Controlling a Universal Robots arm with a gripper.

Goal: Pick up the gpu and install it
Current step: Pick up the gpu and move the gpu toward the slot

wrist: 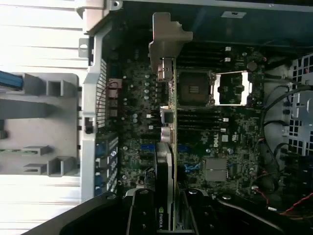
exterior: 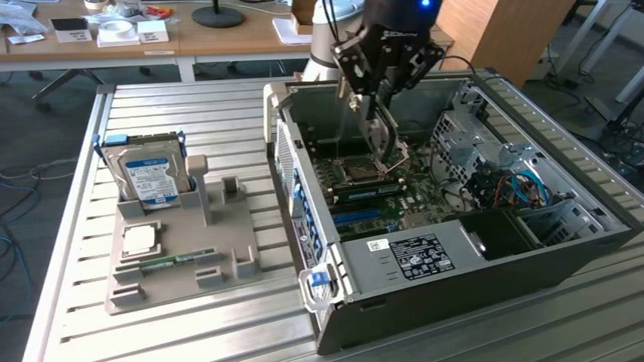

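Wrist view: gripper [wrist: 168, 218] fingers clamp the gpu [wrist: 165, 171] edge-on, suspended above the motherboard [wrist: 230, 142] — apparently not yet seated. Risk: a tilted card could miss its slot, or the bracket [wrist: 167, 36] could snag the case [wrist: 90, 98] rear wall.

One gpu [exterior: 378, 136], one gripper [exterior: 370, 94], one open computer case [exterior: 483, 264], one motherboard [exterior: 403, 197], one processor socket [wrist: 195, 88] — then one slatted table [exterior: 201, 113], one grey holder [exterior: 191, 290], one hard drive [exterior: 151, 177], one memory stick [exterior: 179, 260], one square processor chip [exterior: 139, 240], one wooden desk [exterior: 201, 41].
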